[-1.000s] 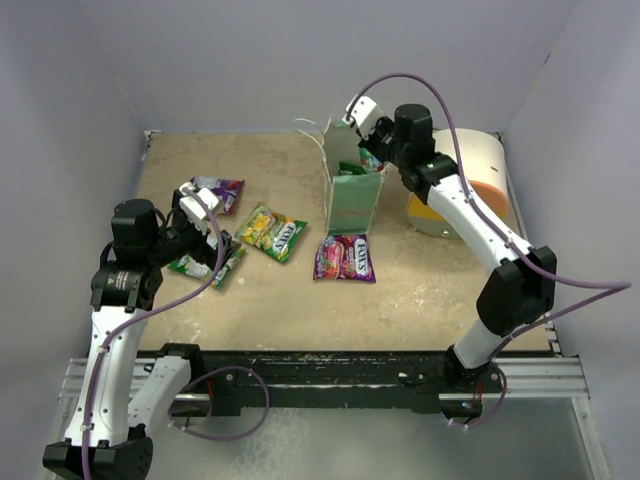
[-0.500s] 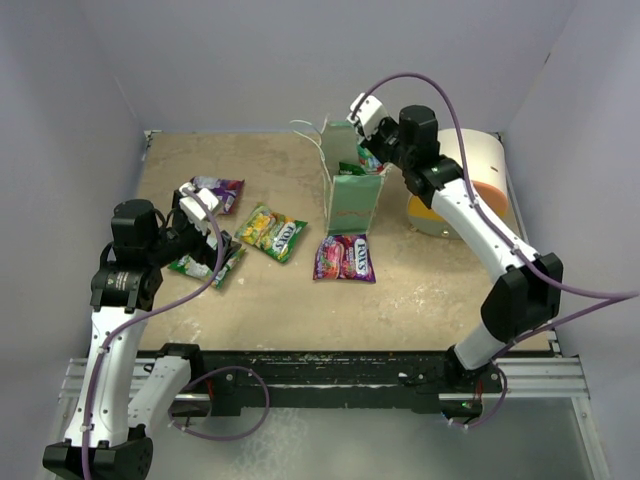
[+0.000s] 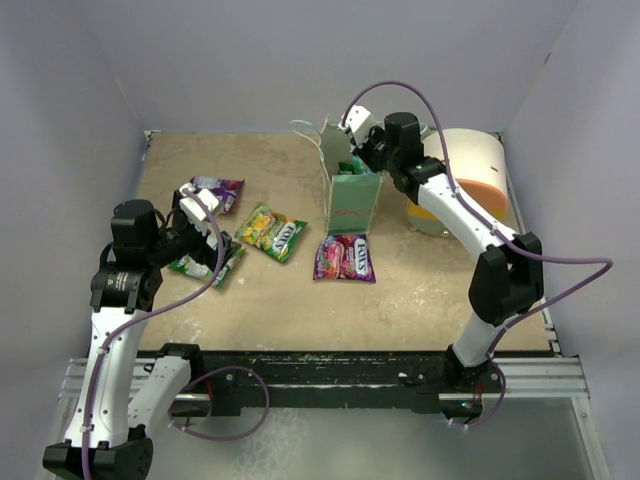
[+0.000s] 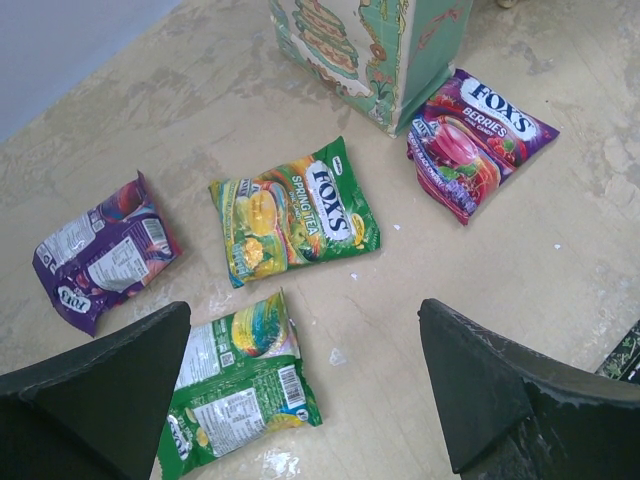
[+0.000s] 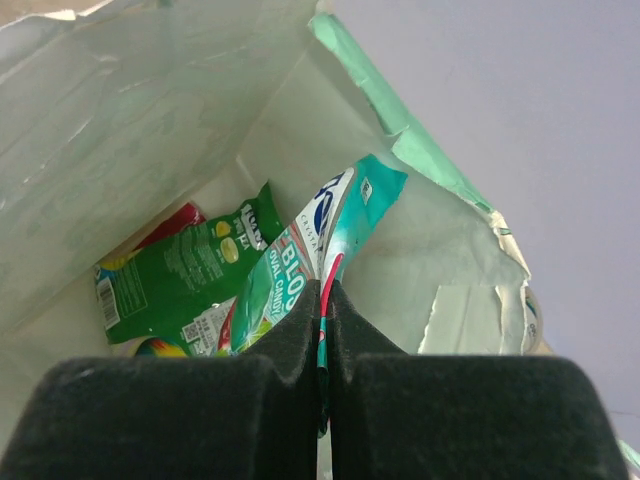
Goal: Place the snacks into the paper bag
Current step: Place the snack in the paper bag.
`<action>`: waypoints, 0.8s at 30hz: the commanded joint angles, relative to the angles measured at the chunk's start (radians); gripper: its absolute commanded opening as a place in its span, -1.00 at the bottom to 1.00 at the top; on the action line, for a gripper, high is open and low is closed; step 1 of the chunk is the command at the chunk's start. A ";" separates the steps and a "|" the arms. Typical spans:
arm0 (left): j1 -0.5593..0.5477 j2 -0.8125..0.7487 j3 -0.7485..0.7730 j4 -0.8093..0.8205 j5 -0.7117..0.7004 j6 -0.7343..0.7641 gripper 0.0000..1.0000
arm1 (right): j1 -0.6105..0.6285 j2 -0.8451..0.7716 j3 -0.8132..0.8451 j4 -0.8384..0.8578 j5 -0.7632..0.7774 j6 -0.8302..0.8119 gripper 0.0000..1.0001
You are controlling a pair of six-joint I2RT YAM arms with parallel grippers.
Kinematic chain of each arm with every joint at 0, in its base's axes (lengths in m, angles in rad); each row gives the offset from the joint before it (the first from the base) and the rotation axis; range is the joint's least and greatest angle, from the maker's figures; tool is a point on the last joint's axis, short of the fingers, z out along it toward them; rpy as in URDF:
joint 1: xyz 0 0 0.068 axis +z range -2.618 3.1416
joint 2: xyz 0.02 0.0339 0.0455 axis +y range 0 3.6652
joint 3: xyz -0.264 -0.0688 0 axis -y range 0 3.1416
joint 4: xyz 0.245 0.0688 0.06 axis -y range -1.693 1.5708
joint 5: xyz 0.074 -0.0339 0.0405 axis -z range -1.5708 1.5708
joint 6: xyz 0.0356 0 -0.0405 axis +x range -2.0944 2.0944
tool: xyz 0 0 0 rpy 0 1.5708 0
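The paper bag [image 3: 353, 196] stands upright at the table's middle back; its base shows in the left wrist view [image 4: 372, 45]. My right gripper [image 3: 352, 139] is over the bag's mouth, shut on a teal packet [image 5: 340, 235] that hangs inside the bag [image 5: 150, 130]. A green packet [image 5: 185, 265] and a red one [image 5: 172, 224] lie inside. My left gripper [image 3: 203, 222] is open above a green packet [image 4: 240, 395]. On the table lie a purple packet [image 4: 100, 250], a green-yellow packet [image 4: 295, 210] and a magenta berries packet [image 4: 475, 140].
A white cylinder with an orange-yellow face [image 3: 460, 180] lies right of the bag, under my right arm. Grey walls close the table at the back and both sides. The bag's white string handles [image 3: 310, 130] stick out to the left.
My right gripper has moved left and down over the bag's mouth with the teal packet. The left arm and the packets on the table have not moved.
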 commanded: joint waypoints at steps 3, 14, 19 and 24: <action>0.009 -0.011 -0.002 0.036 0.025 0.013 0.98 | -0.004 -0.023 0.051 0.056 -0.009 0.026 -1.00; 0.009 -0.017 -0.007 0.037 0.029 0.015 0.98 | -0.005 -0.029 0.044 0.134 0.151 0.063 -1.00; 0.009 -0.022 -0.011 0.039 0.029 0.018 0.98 | -0.004 -0.046 0.046 0.180 0.151 0.091 -1.00; 0.009 -0.021 -0.015 0.040 0.030 0.019 0.98 | -0.004 -0.052 0.049 0.204 0.168 0.092 -1.00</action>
